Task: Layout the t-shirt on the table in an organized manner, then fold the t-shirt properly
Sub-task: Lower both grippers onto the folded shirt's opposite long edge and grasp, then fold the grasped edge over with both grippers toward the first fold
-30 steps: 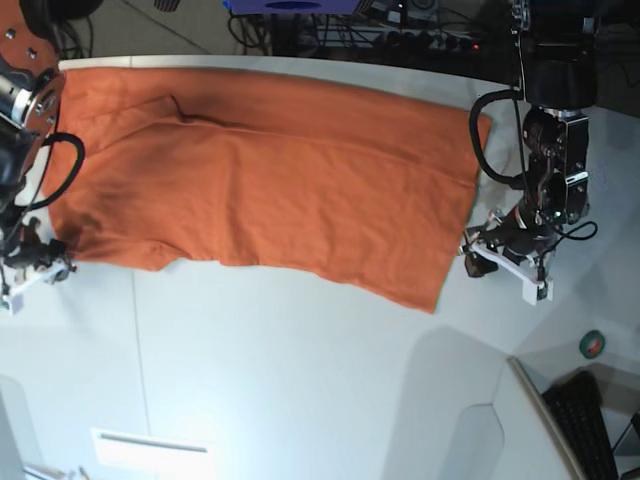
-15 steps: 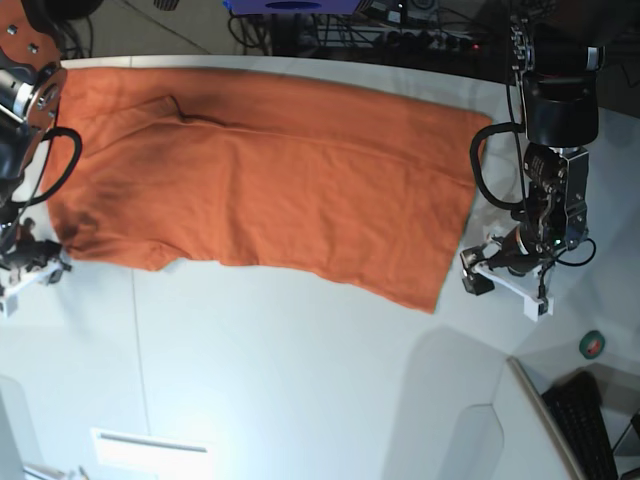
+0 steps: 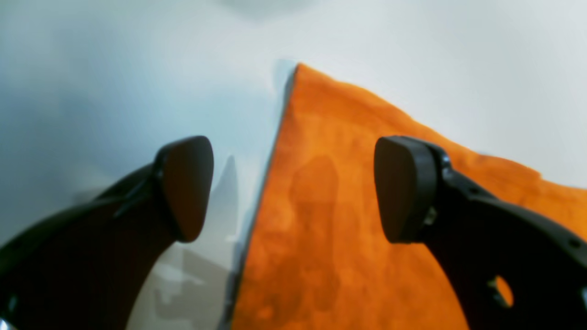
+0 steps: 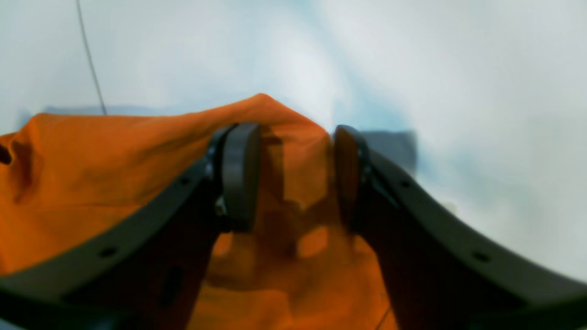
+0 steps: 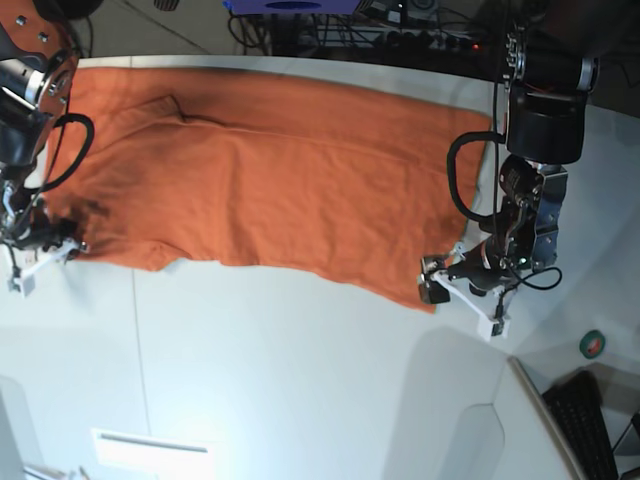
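Note:
The orange t-shirt [image 5: 270, 170] lies spread flat across the far half of the white table [image 5: 300, 380]. My left gripper [image 5: 460, 292] hovers at the shirt's near right corner. In the left wrist view it [image 3: 296, 188] is open wide, and the shirt's [image 3: 330, 206] straight edge runs between its fingers. My right gripper [image 5: 45, 250] is at the shirt's near left corner. In the right wrist view its [image 4: 293, 176] pads stand apart, with a raised hump of the shirt [image 4: 91, 160] between them.
A green tape roll [image 5: 593, 344] and a black keyboard [image 5: 590, 420] lie at the near right, beside a grey side surface [image 5: 480, 440]. Cables [image 5: 400, 30] run behind the table's far edge. A thin seam [image 5: 135, 340] crosses the tabletop on the left.
My left gripper opened and moved left and nearer, onto the shirt's near right corner. My right gripper shifted slightly toward the shirt's left corner. The shirt stayed spread.

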You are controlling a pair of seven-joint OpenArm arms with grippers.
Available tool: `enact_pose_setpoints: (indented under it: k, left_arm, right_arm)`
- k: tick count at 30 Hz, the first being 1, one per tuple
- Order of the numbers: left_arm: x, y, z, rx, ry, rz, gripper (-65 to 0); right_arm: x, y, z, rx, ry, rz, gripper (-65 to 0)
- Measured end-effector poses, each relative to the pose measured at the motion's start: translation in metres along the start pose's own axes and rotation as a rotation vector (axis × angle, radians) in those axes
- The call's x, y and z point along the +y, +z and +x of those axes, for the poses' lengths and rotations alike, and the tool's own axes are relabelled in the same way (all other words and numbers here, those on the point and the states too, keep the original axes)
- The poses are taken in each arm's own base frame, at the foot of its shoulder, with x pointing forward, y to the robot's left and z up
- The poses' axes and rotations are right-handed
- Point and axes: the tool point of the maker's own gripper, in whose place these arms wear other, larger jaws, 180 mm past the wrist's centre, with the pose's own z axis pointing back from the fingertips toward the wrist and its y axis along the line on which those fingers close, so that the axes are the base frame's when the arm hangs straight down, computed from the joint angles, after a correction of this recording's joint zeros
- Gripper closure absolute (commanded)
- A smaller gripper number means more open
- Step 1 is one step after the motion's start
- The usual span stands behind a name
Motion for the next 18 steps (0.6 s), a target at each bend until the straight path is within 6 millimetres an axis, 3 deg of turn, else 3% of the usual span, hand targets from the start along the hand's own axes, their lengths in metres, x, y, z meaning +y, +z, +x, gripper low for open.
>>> enact_pose_setpoints:
  k: [9, 12, 15, 18]
  left_arm:
    - [-0.006, -0.009, 0.016, -0.009, 0.028, -0.004, -52.7]
    - [-0.006, -0.019, 0.005, 0.046, 0.057, 0.001, -52.7]
    - [0.002, -0.025, 0.003, 0.083, 0.070, 0.025, -52.7]
    - [-0.004, -0.026, 0.023, 0.053, 0.068, 0.017, -52.5]
  right_arm:
    - [0.002, -0.003, -0.007, 0.012, -0.010, 0.007, -32.1]
    - [0.001, -0.007, -0.011, 0.000, -0.040, 0.018, -31.2]
    - [0.002, -0.007, -0.009, -0.001, -0.041, 0.022, -19.8]
    - [0.002, -0.007, -0.013, 0.006, -0.041, 0.022, -5.6]
